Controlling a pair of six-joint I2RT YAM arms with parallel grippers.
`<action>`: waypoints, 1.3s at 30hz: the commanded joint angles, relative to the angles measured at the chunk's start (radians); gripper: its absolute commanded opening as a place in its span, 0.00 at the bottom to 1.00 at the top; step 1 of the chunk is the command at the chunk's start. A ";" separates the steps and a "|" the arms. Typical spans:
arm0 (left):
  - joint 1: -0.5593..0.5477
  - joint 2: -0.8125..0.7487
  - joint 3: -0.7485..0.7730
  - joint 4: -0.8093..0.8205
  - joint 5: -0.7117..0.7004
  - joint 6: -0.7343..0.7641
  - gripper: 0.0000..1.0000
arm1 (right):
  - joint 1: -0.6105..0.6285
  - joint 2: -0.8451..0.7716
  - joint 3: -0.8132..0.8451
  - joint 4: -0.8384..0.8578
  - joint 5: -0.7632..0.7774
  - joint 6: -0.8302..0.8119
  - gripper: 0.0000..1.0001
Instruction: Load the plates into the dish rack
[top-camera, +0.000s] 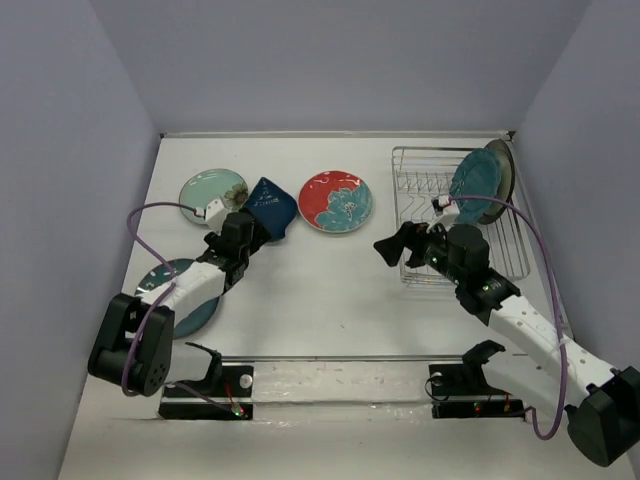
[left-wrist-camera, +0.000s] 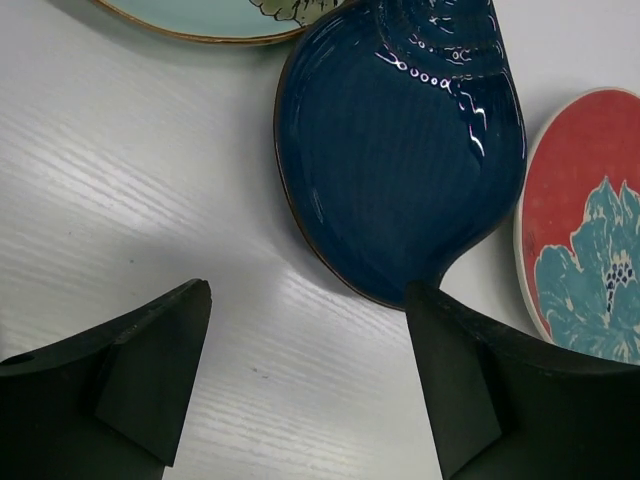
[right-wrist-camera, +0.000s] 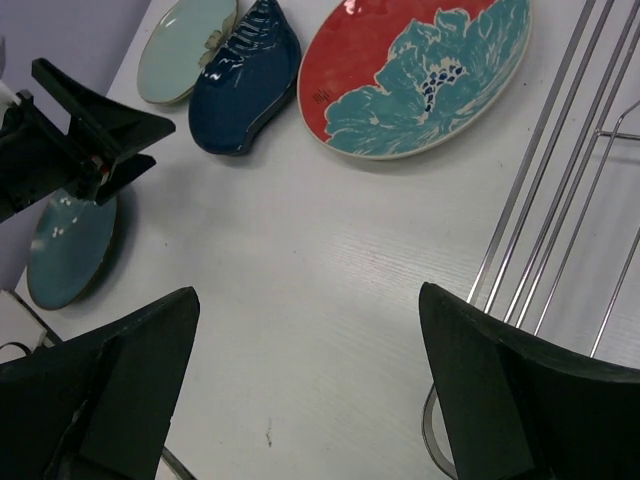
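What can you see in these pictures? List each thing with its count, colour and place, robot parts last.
mint-green plate: 1, mint with a dark flower, flat on the table, far left
navy plate: 1, dark blue, flat, right beside the mint-green plate
red plate: 1, red with a teal flower, flat, between the navy plate and the rack
blue-teal plate: 1, flat, near left, partly under the left arm
teal plate: 1, standing in the rack
grey-brown plate: 1, dark, standing behind the teal plate
dish rack: 1, silver wire, right
table: 1, white
left gripper: 1, black, open, at the navy plate
right gripper: 1, black, open, beside the rack
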 joint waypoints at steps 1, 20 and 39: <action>0.017 0.083 0.083 0.082 -0.076 -0.008 0.87 | 0.009 -0.007 -0.019 0.099 -0.065 0.001 0.96; 0.073 0.395 0.181 0.208 -0.062 -0.028 0.46 | 0.009 0.006 -0.049 0.122 -0.140 -0.005 0.95; 0.078 -0.071 -0.066 0.208 -0.078 -0.033 0.06 | 0.018 0.130 0.025 0.162 -0.278 0.070 0.96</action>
